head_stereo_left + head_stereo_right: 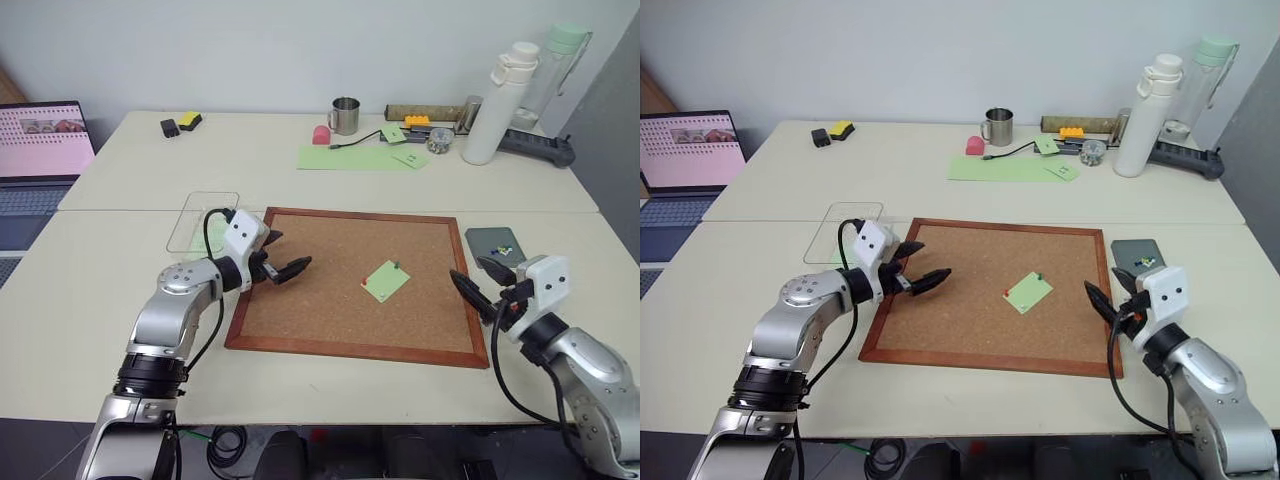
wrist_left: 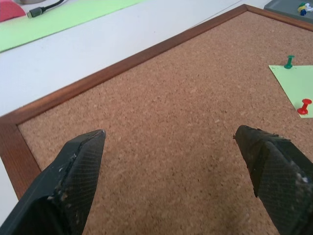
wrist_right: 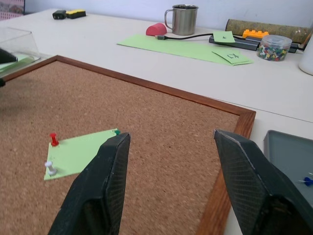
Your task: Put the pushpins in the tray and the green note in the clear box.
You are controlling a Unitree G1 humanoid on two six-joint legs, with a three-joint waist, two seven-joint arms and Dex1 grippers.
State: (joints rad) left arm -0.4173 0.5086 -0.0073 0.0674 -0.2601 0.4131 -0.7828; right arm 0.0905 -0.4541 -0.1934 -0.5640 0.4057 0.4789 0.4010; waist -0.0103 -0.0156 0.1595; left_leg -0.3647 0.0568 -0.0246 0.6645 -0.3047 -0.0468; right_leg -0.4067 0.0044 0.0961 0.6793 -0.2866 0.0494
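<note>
The green note point(image 1: 385, 281) lies pinned on the cork board, right of its centre. A red pushpin point(image 1: 364, 284) and a dark green pushpin point(image 1: 397, 265) stand in two of its corners; the right wrist view also shows a white pin point(image 3: 50, 168) in it. The dark-grey tray point(image 1: 482, 240) sits just off the board's right edge with a few small pins inside. The clear box point(image 1: 190, 215) rests off the board's far left corner. My left gripper point(image 1: 288, 253) hovers open over the board's left part. My right gripper point(image 1: 478, 276) hangs open at the board's right edge, near the tray.
The cork board point(image 1: 330, 320) has a wooden frame. At the back lie a long green sheet point(image 1: 350, 158), a metal mug point(image 1: 345, 115), a jar of pins point(image 1: 438, 139) and a white bottle point(image 1: 495, 105). A laptop point(image 1: 40, 150) stands at the left.
</note>
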